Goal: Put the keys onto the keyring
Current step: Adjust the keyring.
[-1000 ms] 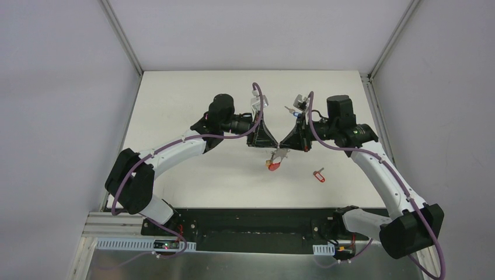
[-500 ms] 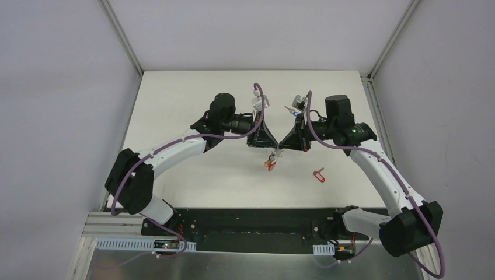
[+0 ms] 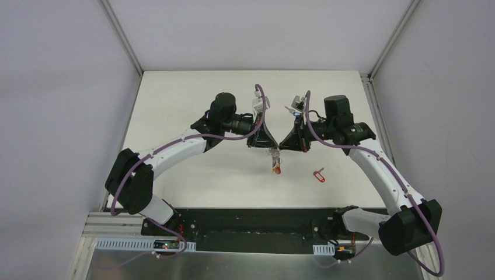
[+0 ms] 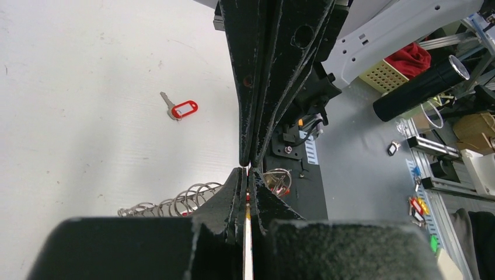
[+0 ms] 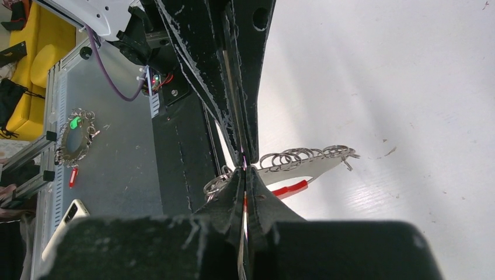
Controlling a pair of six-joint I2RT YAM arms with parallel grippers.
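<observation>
The keyring (image 3: pixel 275 165) hangs edge-on in the air at mid-table, its red half lowest. My right gripper (image 3: pixel 279 147) is shut on its top edge. My left gripper (image 3: pixel 270 147) is shut too, its tip against the right one; I cannot tell if it pinches anything. The right wrist view shows the keyring (image 5: pixel 297 169) with its row of metal clips and red half past my right gripper (image 5: pixel 244 173). In the left wrist view the clips (image 4: pixel 175 203) stick out left of my left gripper (image 4: pixel 247 173). A red-tagged key (image 3: pixel 319 175) (image 4: pixel 181 109) lies on the table. A blue-tagged key (image 3: pixel 295 112) lies by the right wrist.
The black base plate (image 3: pixel 251 224) spans the table's near edge under both arms. Grey walls with metal corner posts (image 3: pixel 122 41) close in the table's left, back and right. Beyond the near edge a black cylinder (image 4: pixel 420 87) and loose clutter lie on the grey bench.
The left gripper's jaws have closed. The keyring has swung from a tilted, flatter pose to hanging straight down. Both arms stay almost where they were.
</observation>
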